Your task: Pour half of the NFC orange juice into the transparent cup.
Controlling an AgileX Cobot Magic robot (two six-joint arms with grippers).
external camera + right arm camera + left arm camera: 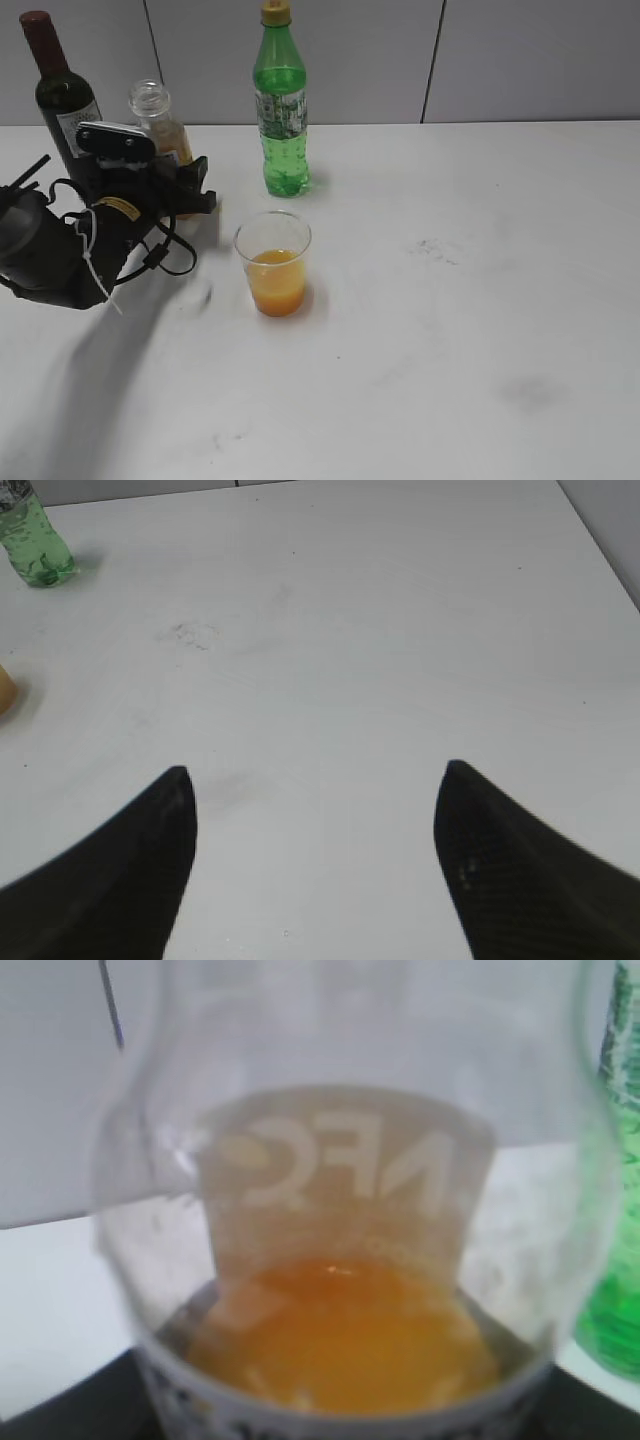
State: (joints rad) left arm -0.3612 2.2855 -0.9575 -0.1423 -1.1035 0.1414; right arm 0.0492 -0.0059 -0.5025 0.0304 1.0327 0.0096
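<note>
The NFC orange juice (158, 118) stands upright at the back left, uncapped, with a little orange liquid low inside. It fills the left wrist view (340, 1260), its label letters seen from behind. My left gripper (186, 196) is shut on its lower body. The transparent cup (273, 262) stands to the right of the gripper, about half full of orange juice. An orange sliver of it shows at the left edge of the right wrist view (4, 692). My right gripper (315, 780) is open and empty over bare table, out of the exterior view.
A tall green soda bottle (281, 110) with a yellow cap stands behind the cup; it also shows in the left wrist view (615, 1260) and the right wrist view (35, 545). A dark wine bottle (60, 95) stands at the far back left. The white table (480, 300) extends to the right.
</note>
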